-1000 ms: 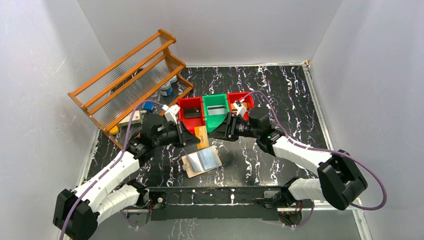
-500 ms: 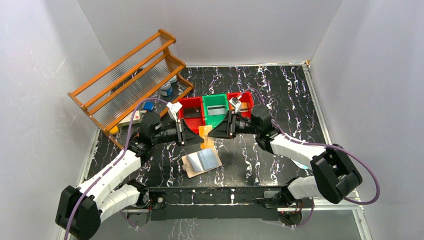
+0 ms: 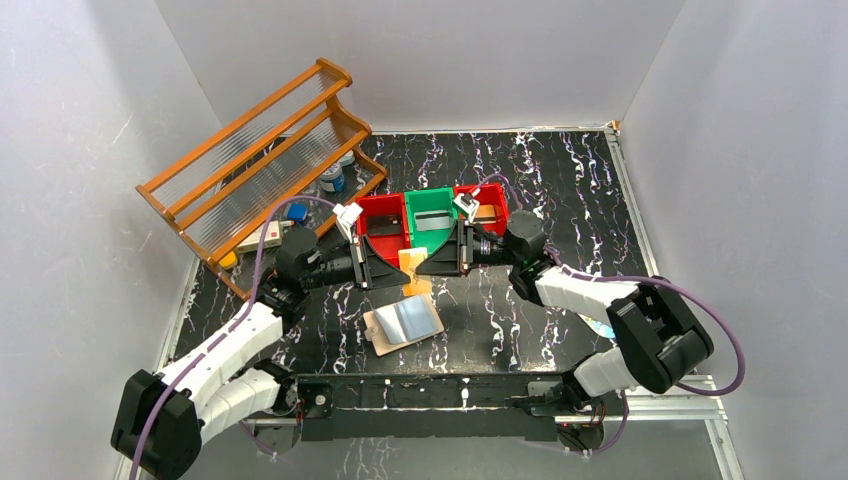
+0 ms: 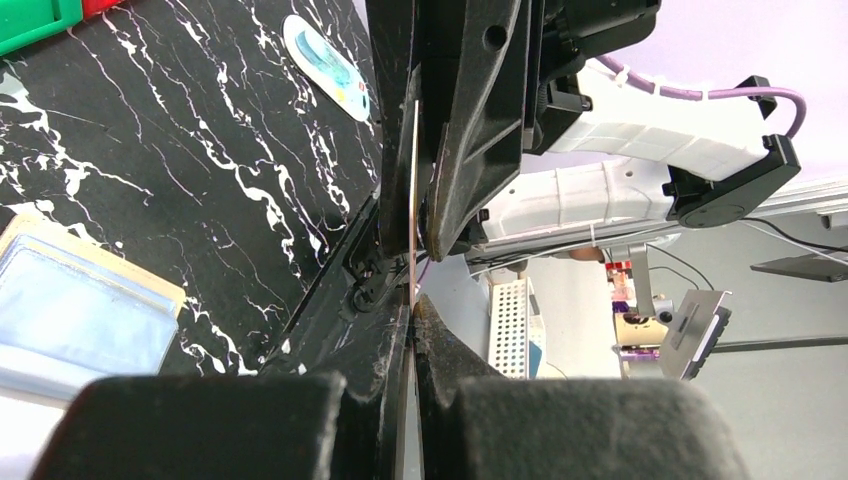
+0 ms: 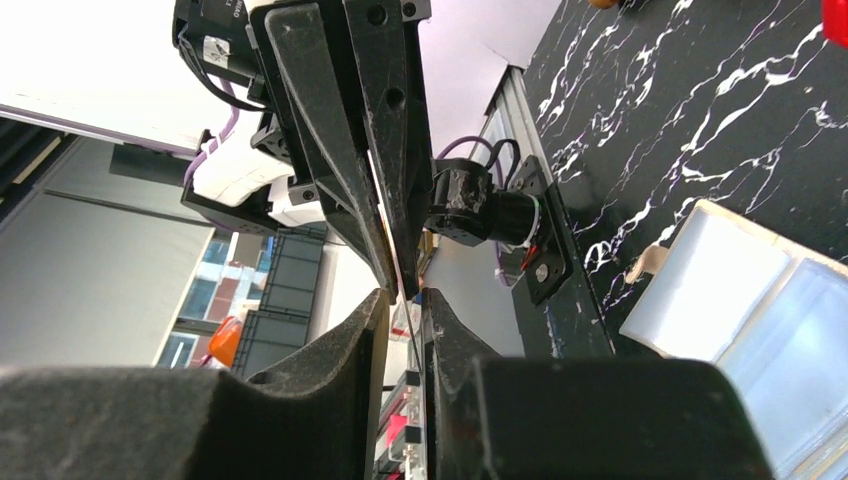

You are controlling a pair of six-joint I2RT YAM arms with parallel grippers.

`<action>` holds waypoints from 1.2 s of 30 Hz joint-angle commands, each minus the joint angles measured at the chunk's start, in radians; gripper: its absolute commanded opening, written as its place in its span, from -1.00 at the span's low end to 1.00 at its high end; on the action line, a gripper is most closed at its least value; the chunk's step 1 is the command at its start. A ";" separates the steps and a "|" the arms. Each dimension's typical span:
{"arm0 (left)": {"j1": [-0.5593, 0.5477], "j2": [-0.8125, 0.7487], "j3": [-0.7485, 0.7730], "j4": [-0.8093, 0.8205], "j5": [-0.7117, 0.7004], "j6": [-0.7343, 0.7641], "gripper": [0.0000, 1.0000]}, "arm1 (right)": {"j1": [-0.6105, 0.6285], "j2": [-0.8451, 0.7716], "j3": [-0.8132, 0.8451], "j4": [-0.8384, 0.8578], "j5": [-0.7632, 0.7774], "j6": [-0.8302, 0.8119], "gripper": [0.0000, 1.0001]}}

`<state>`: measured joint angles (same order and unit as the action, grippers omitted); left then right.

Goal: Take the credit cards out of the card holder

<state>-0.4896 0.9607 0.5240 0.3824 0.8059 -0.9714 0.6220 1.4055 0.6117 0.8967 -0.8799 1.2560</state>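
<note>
The tan card holder (image 3: 402, 322) lies open on the table, its pale blue sleeves up; it also shows in the left wrist view (image 4: 70, 310) and the right wrist view (image 5: 760, 310). My left gripper (image 3: 390, 270) (image 4: 413, 300) is shut on an orange-gold credit card (image 3: 410, 261), held edge-up above the table; the card shows as a thin line (image 4: 414, 180). My right gripper (image 3: 426, 262) (image 5: 405, 295) faces it, jaws slightly apart on either side of the card's other end. A silvery grey card (image 3: 432, 220) lies in the green bin (image 3: 431, 198). A dark card (image 3: 384, 226) lies in the left red bin (image 3: 380, 203).
A second red bin (image 3: 492, 194) stands right of the green one. A wooden rack (image 3: 262, 155) with small items under it stands at the back left. A white-and-teal oval object (image 3: 597, 326) (image 4: 325, 65) lies on the table at the right.
My right gripper has moved up and partly closed, and its fingers straddle the orange-gold card. My left gripper has carried the card slightly up and toward the bins.
</note>
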 commanded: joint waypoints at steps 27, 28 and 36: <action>0.011 -0.140 0.079 -0.451 -0.306 0.205 0.97 | -0.029 -0.167 0.223 -0.851 0.401 -0.606 -1.00; 0.011 -0.151 0.083 -0.475 -0.329 0.212 0.97 | -0.031 -0.178 0.247 -0.913 0.484 -0.657 -1.00; 0.012 -0.210 0.123 -0.610 -0.476 0.252 0.97 | -0.033 -0.238 0.313 -1.084 1.048 -1.058 -1.00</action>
<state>-0.4854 0.7860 0.5869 -0.1295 0.4221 -0.7643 0.5938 1.1988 0.8841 -0.0555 -0.1856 0.5076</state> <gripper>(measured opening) 0.983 0.019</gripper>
